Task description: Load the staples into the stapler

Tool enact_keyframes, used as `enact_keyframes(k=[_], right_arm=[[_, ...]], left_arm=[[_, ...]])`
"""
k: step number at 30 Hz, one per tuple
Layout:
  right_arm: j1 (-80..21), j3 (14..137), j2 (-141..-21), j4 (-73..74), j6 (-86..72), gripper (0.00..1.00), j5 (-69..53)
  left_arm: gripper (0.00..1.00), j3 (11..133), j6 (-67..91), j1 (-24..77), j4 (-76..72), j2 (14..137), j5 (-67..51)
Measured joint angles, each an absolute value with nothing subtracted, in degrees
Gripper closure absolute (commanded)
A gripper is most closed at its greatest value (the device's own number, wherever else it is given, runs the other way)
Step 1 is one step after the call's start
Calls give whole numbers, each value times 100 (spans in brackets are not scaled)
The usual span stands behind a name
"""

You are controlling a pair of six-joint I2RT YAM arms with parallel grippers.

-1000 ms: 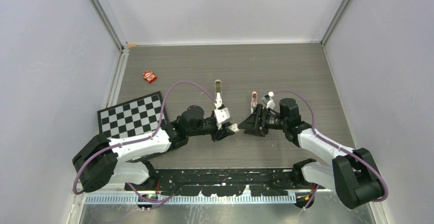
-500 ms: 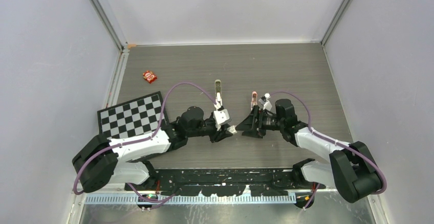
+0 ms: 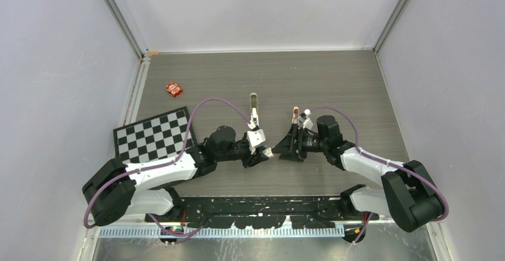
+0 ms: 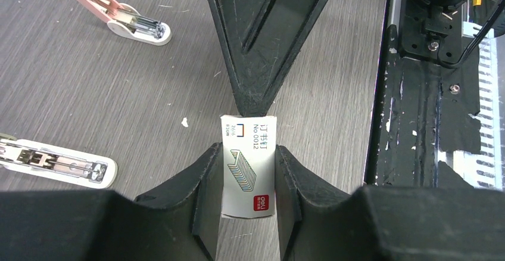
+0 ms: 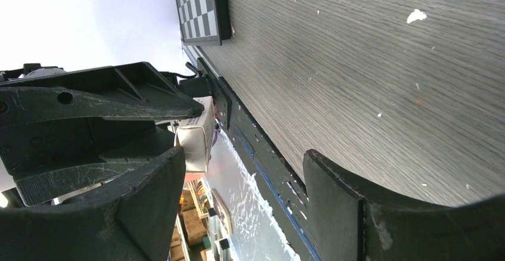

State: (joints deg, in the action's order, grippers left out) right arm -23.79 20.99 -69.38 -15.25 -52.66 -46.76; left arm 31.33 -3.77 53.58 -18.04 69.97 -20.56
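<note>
Currently left fingers (image 4: pixel 202 192) clamp the staples box (image 4: pixel 248 165) end-out toward right fingers (image 5: pixel 357 213), spread apart, seemingly positioned to pull it open.

Both arms stretched low, wrists turned inward, grippers meeting tip to tip. Left gripper (image 4: pixel 247 154) clamped on a box of staples (image 4: pixel 248 165). Right gripper (image 5: pixel 244 157) spread wide, one finger (image 4: pixel 256 64) pointing at the box's far end.
</note>
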Motion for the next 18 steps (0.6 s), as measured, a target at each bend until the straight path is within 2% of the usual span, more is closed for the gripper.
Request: enact_keyframes(k=[18], right_arm=[[-2438, 2316, -6930, -1367, -5251, 25, -4729]], left_arm=[[66, 2875, -497, 5358, -1831, 6285, -1822]])
